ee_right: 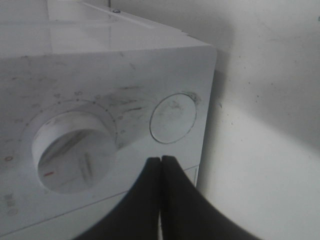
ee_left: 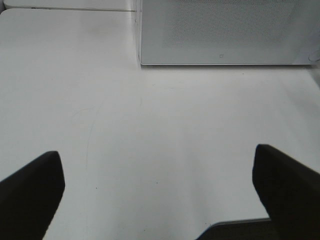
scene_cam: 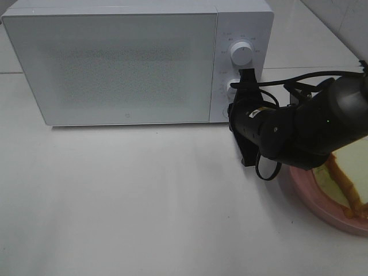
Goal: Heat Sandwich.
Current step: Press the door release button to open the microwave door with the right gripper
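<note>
The sandwich [scene_cam: 352, 168] lies on a round pink plate [scene_cam: 319, 202] at the right edge of the table, partly hidden behind my right arm. The white microwave [scene_cam: 115, 57] stands at the back with its door closed. My right gripper [scene_cam: 232, 109] is shut and empty, right in front of the lower control panel. In the right wrist view its closed fingertips [ee_right: 161, 160] point just below the round button [ee_right: 172, 118], beside a dial [ee_right: 75, 150]. My left gripper [ee_left: 157, 160] is open wide over bare table, holding nothing, and does not show in the exterior view.
An upper dial [scene_cam: 242, 53] sits on the microwave's panel above my right gripper. The white table [scene_cam: 144, 201] stretches in front of the microwave. The microwave's front [ee_left: 220, 35] fills the far part of the left wrist view.
</note>
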`<state>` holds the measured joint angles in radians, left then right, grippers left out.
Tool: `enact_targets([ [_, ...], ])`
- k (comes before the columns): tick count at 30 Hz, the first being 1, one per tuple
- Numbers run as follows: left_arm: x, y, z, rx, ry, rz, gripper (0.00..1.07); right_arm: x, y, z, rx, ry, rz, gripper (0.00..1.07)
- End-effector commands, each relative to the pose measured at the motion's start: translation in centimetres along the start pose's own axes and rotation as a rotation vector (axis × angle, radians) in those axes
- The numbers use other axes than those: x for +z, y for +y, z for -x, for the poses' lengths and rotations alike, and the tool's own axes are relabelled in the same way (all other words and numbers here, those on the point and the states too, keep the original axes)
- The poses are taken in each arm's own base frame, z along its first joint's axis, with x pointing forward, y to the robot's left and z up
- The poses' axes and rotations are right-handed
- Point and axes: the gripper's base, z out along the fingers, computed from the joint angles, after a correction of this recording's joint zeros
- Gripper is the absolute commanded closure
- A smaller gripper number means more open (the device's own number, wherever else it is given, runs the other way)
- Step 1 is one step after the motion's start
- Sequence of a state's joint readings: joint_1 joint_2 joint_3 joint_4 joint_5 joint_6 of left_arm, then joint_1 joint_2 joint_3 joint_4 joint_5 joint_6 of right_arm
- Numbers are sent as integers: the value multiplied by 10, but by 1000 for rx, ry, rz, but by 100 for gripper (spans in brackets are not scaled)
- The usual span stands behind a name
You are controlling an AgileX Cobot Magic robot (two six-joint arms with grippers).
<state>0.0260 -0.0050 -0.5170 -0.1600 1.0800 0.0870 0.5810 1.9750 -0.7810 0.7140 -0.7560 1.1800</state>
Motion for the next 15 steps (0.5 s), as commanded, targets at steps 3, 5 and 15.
enact_targets([
  [3,-3,-1,-1,-3,-32,-13,10,21,0,4,16,-17,0,107],
  [5,-3,-1,-1,-3,-32,-13,10,23,-1,4,18,-20,-2,107],
  [15,-2,-1,-1,-3,-31,-13,10,41,-9,2,40,-28,-20,107],
])
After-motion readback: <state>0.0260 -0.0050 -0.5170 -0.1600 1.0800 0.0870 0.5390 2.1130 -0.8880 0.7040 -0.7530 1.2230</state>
